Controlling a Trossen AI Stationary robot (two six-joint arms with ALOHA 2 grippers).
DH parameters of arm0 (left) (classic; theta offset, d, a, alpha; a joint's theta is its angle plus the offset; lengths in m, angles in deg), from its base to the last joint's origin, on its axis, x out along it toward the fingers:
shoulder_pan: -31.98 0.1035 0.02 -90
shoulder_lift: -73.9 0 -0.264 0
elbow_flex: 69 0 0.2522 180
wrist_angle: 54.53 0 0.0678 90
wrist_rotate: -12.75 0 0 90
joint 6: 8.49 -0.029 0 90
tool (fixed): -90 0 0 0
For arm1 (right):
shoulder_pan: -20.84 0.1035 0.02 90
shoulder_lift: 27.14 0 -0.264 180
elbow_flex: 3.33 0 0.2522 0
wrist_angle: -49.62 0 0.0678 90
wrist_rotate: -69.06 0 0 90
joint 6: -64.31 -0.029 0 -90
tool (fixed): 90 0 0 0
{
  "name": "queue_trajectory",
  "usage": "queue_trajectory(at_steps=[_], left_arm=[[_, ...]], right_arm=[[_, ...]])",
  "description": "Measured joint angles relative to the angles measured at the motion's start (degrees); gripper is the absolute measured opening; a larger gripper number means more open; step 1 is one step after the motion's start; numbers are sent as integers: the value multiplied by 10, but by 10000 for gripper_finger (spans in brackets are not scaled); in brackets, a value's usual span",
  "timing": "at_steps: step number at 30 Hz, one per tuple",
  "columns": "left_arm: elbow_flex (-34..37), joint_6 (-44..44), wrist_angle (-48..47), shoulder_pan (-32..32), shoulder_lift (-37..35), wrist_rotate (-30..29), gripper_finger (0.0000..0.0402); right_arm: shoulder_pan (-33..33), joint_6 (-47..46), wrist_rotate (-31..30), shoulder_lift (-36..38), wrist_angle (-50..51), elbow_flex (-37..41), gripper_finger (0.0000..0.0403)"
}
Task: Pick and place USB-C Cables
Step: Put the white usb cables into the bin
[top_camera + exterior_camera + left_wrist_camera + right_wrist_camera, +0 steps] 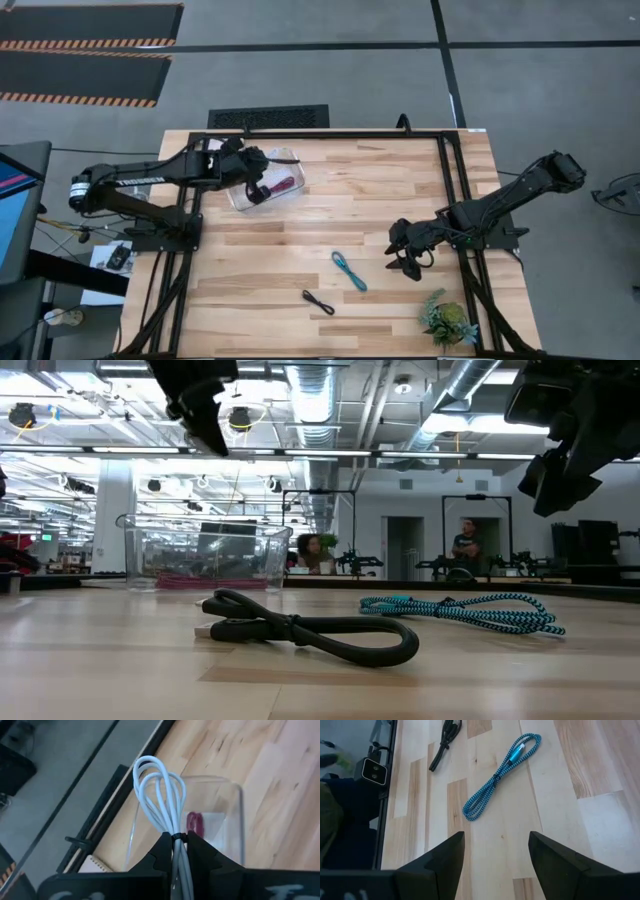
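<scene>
Gripping the white cable [161, 790] above the bin [288, 157] at eleven o'clock, the left gripper [176, 845] is placed to drop it beside the maroon cable [195, 824]. Right gripper [496, 851] hangs open near the teal cable [500, 772]; the black cable [318, 301] lies at six.

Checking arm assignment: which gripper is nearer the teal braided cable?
Right. The right gripper hovers open just beside the teal braided cable; the left gripper is far off, above the clear plastic bin.

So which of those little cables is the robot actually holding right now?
The white coiled cable, pinched in the left gripper above the clear plastic box. The maroon one lies inside; teal and black lie on the table.
</scene>
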Motion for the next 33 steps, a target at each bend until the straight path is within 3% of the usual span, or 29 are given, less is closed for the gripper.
queue_trajectory(at_steps=[16,27,33], left_arm=[[136,-57,120,113,0,133,12],[161,-105,139,229,0,252,12],[161,-111,143,248,0,283,12]], right_arm=[[0,0,0,0,0,0,244],[0,0,0,0,0,0,244],[0,0,-3,0,0,0,244]])
